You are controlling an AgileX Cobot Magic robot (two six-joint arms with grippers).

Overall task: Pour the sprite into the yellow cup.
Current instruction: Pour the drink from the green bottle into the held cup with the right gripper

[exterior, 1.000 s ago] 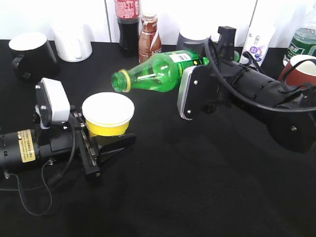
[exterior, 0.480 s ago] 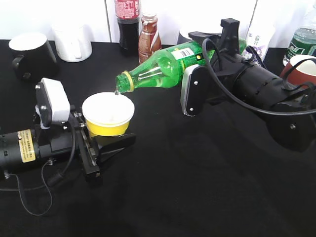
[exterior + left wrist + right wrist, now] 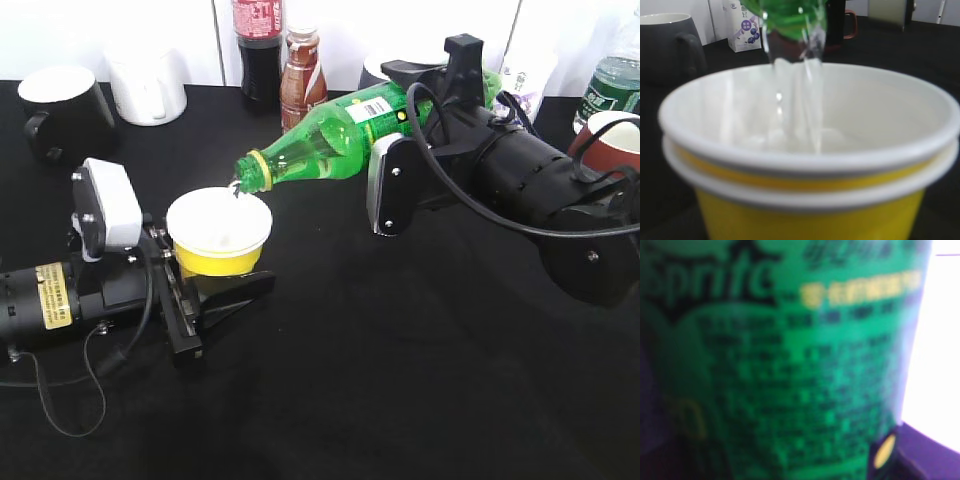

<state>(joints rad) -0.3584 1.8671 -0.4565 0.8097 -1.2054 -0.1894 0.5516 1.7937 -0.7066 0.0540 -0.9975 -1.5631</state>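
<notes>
Sprite (image 3: pixel 330 128) tipped neck-down, mouth just above cup (image 3: pixel 220 235) rim; clear stream seen falling into cup (image 3: pixel 805 150) in left wrist view. Little liquid gathered on white cup floor. Bottle translucent green plastic, yellow neck ring, green-yellow label (image 3: pixel 790 365) filling right wrist view, print blurred. Cup tapered, yellow wall, white rolled rim, doubled. Right claw (image 3: pixel 440 85) clamped round bottle body. Left claw (image 3: pixel 200 290) clamped wide on cup base, cup held upright over black tabletop (image 3: pixel 350 380).
</notes>
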